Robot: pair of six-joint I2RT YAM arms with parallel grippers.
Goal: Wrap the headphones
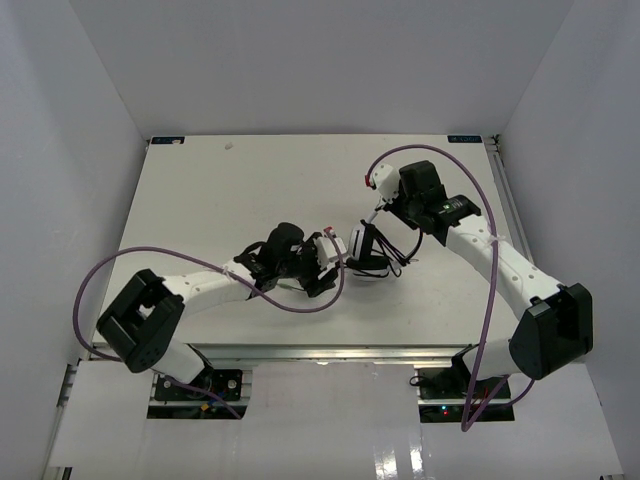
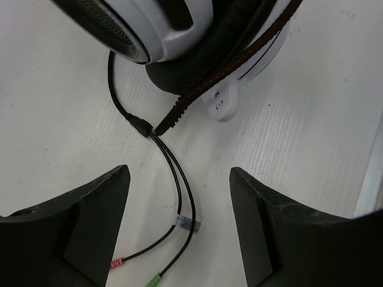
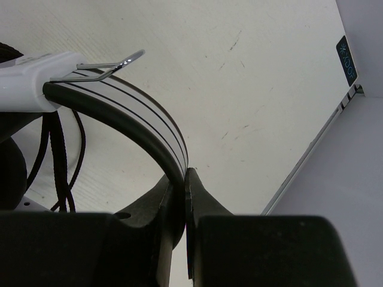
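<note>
The headphones (image 1: pixel 360 246) stand near the table's middle, with white ear cups, black pads and a black-and-white headband. My right gripper (image 1: pixel 377 218) is shut on the headband (image 3: pixel 134 110), pinching it between its fingertips (image 3: pixel 184 179). My left gripper (image 1: pixel 328 264) is open just left of the ear cups. In the left wrist view a white ear cup (image 2: pixel 155 24) fills the top. The thin black cord (image 2: pixel 181 182) splits in two and lies on the table between the open jaws (image 2: pixel 179 203), untouched. It ends in a pink plug (image 2: pixel 117 262) and a green plug (image 2: pixel 154 278).
Purple robot cables (image 1: pixel 300 305) loop beside both arms. Loose cord (image 1: pixel 402 260) trails to the right of the headphones. The table's right edge (image 3: pixel 311 152) and the enclosure wall are close behind the right gripper.
</note>
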